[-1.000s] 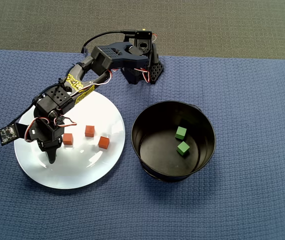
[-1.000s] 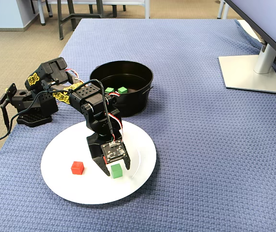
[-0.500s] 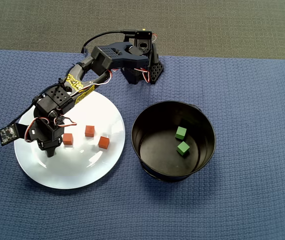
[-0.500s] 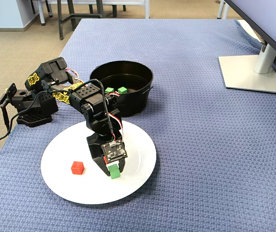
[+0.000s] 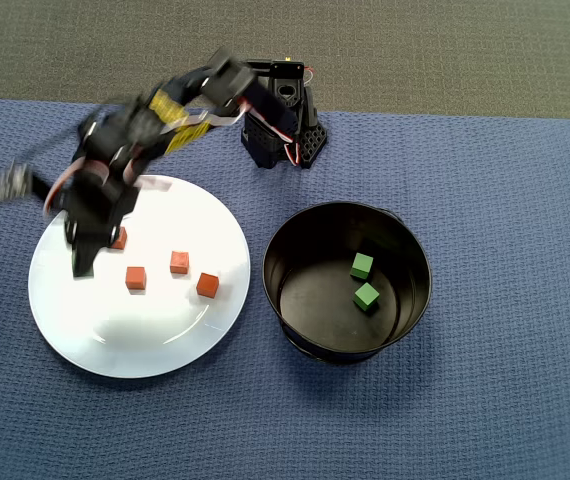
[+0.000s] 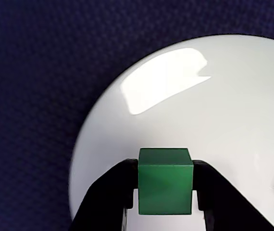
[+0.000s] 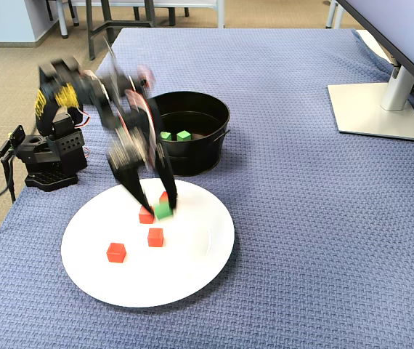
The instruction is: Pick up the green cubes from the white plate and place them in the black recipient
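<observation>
Holding one green cube tight in our claw above the white plate, we see the black recipient off to its side.

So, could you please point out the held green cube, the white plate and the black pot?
Held green cube [image 6: 166,185]: wrist view, front face.
White plate [image 5: 140,340]: overhead view, bare surface.
Black pot [image 5: 317,298]: overhead view, inner floor.

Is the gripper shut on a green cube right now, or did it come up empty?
Shut on a green cube. In the wrist view the jaws press both its sides above the white plate; the fixed view shows the gripper lifted.
</observation>
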You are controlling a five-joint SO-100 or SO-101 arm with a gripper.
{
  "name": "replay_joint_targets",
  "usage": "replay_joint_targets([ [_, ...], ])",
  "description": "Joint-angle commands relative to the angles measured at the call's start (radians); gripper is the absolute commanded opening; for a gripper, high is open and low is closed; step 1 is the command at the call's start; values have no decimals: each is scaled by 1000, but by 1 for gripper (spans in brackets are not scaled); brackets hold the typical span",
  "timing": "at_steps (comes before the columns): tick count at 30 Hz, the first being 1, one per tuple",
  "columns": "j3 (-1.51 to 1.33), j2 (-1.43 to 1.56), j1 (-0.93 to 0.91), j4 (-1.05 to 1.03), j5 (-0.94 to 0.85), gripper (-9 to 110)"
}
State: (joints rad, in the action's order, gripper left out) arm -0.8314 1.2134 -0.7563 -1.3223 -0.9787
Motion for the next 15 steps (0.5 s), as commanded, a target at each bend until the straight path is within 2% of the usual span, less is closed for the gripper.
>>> replay_joint_targets([
  [1,-179,399,86,69,147,0],
  [8,-526,739,443,64,396,0],
  [15,-723,834,857,9,592,0],
])
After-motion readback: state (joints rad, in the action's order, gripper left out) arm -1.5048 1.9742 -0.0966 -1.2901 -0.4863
